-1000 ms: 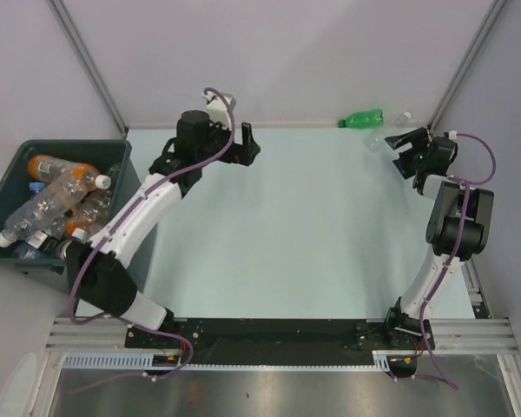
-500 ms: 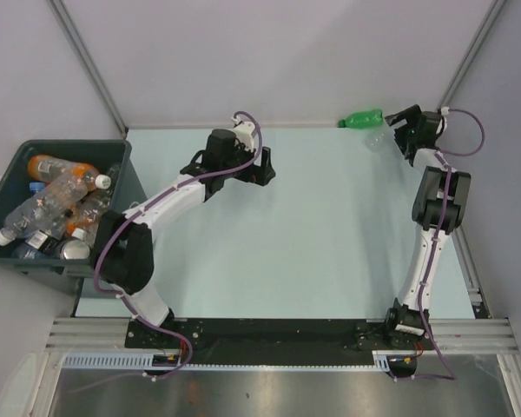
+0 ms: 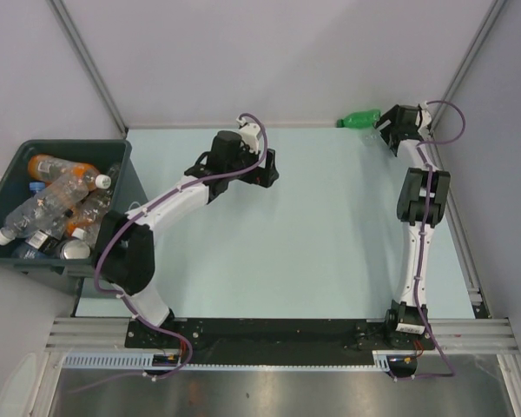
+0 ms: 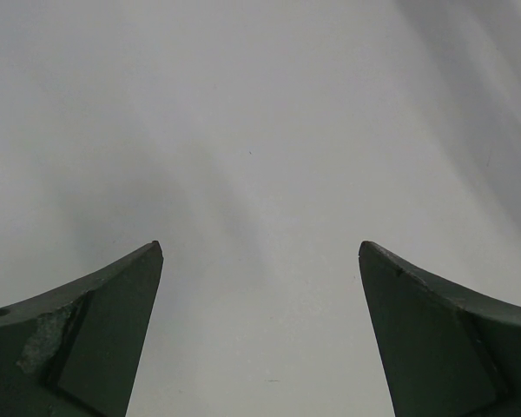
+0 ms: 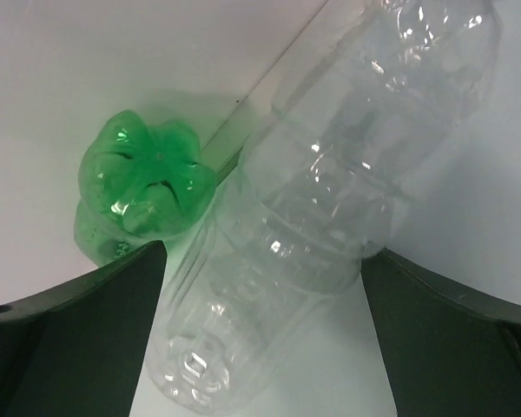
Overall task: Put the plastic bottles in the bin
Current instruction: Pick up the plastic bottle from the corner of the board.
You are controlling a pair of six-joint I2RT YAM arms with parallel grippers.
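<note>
The dark grey-green bin beside the pale desk holds a heap of clear and orange plastic bottles. Far across from the bin, by the grey wall, lie a glossy green bottle and a ribbed clear bottle, which the right jaws straddle wide open. The left jaws gape empty over bare desk, nearer the bin.

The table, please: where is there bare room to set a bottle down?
The table is bare across its middle and along the far edge from the left gripper to the green bottle. The far right corner is crowded: green bottle, clear bottle, right gripper.
</note>
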